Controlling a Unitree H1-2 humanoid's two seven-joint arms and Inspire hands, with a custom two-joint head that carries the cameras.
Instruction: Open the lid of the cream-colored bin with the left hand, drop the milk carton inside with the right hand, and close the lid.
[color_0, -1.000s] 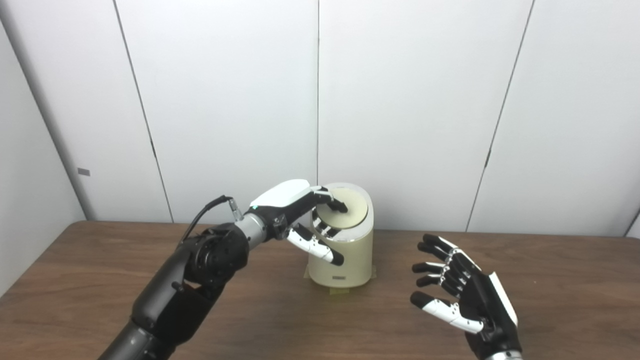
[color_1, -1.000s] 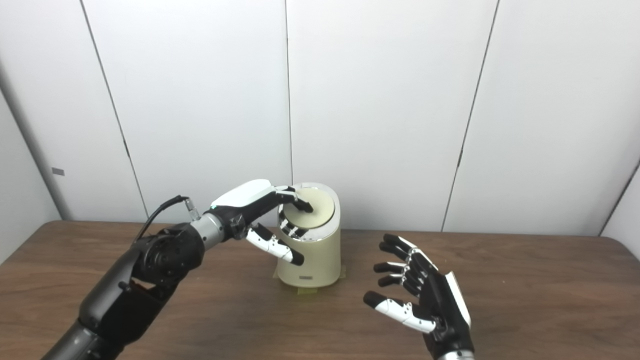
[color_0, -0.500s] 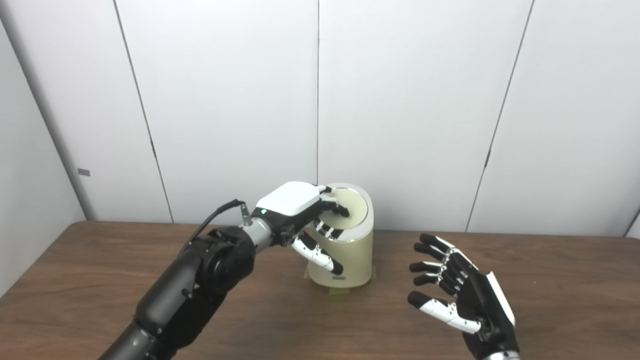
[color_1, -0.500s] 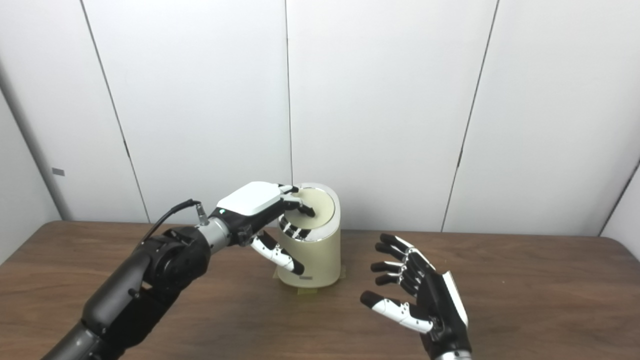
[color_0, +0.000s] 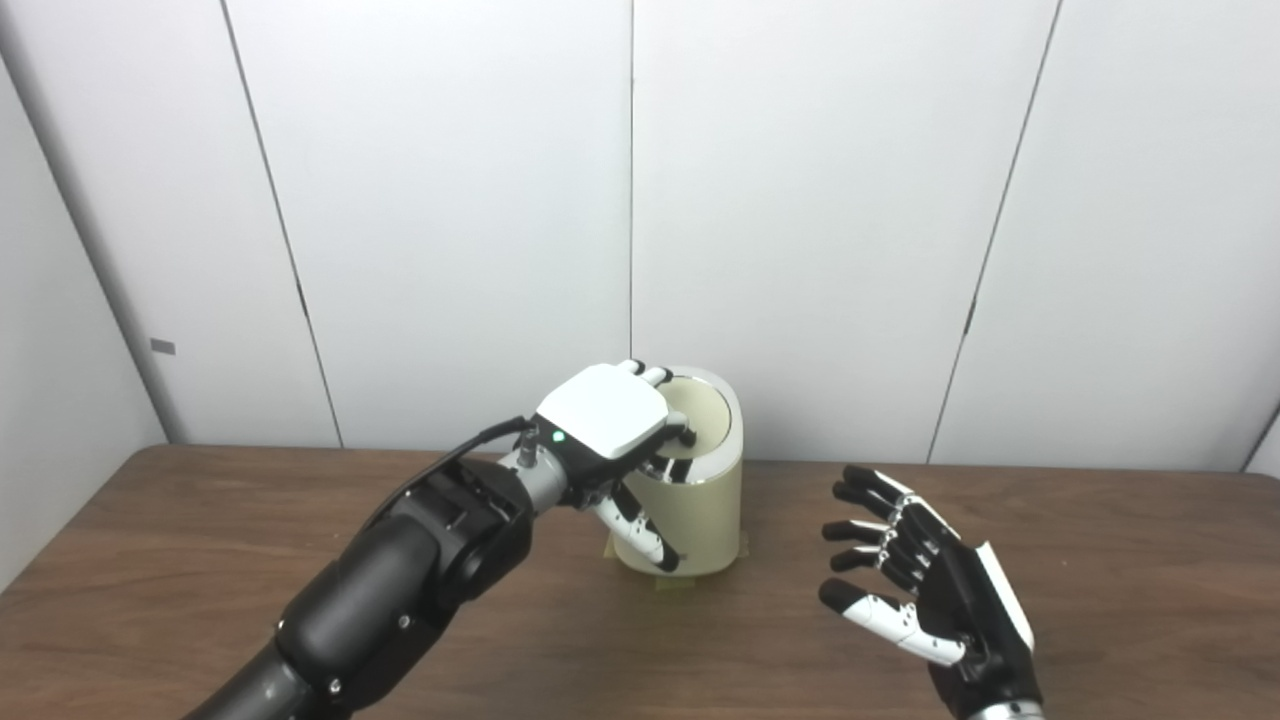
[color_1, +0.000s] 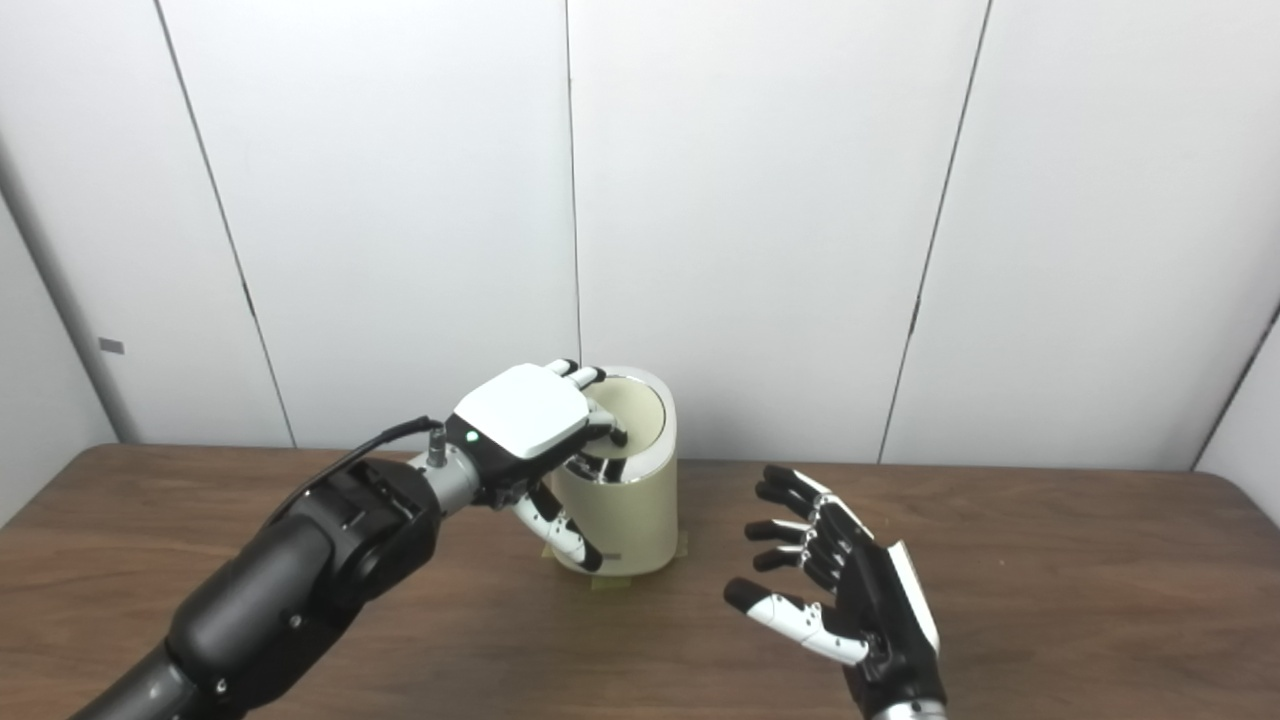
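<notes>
The left hand (color_0: 603, 425) curls over the lid (color_0: 700, 418) of the cream bin (color_0: 690, 500); whether it grips, I cannot tell. Pressing off-center could tip the bin on the desk (color_0: 1100, 560). The right hand (color_0: 925, 585) waits spread and empty. No milk carton shows; the bin's contents are hidden.

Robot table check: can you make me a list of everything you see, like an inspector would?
Surface: brown wooden table, bare on the right.
Job's things: cream-colored bin upright at the table's back edge, lid tilted inward; milk carton: nothing seen.
Clutter: nothing seen.
Hands: left hand lies on the lid's near left edge, fingers curled over it; right hand open, held above the table, holding nothing.
Cables: black cable at the left wrist.
Surroundings: white wall panels behind.
</notes>
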